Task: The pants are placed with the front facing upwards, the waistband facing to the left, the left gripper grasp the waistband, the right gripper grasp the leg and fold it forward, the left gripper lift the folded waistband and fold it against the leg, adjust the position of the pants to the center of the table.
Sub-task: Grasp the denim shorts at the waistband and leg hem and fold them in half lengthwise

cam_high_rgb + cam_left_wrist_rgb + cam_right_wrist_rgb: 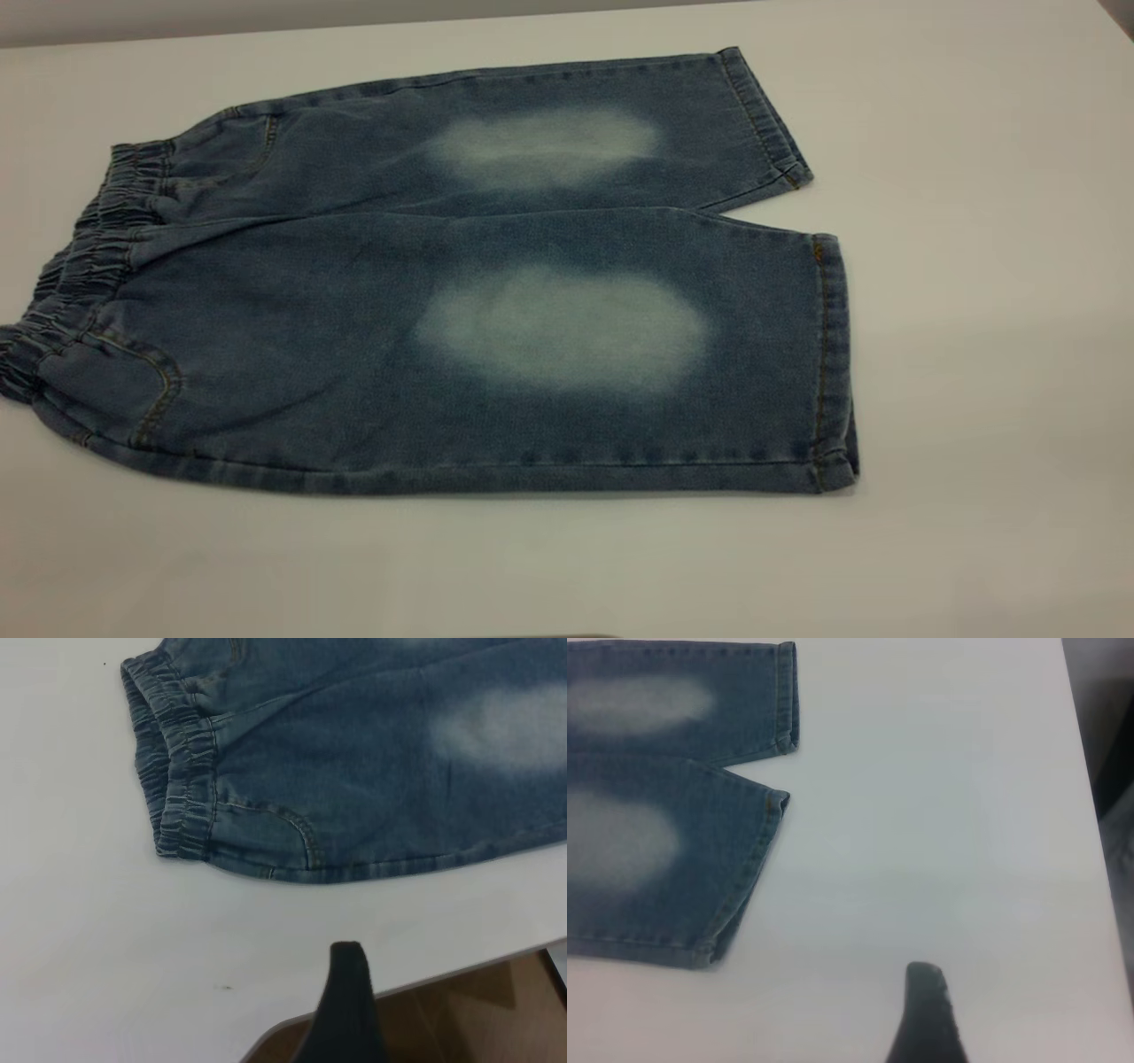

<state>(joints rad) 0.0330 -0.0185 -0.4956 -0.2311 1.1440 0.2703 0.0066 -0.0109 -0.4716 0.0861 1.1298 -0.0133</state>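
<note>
2 faded ovals face up on the pants (461,292), spread flat on the table (992,266), waistband (80,266) at the exterior view's left. Left gripper (347,992) hangs off the waistband corner, over the table edge; right gripper (926,1010) sits beyond the hems over bare tabletop. The left claw is open, the right one partly open.

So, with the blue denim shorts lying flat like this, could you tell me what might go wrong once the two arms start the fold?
1. The gathered elastic waistband of the blue denim pants is bunched in two layers, so the left gripper may pinch only the top one.
2. The leg hems lie flat on the white table, so the right gripper may slide over them.
3. The waistband sits well in from the table edge, but dragging too far could pull the fabric over it.
</note>
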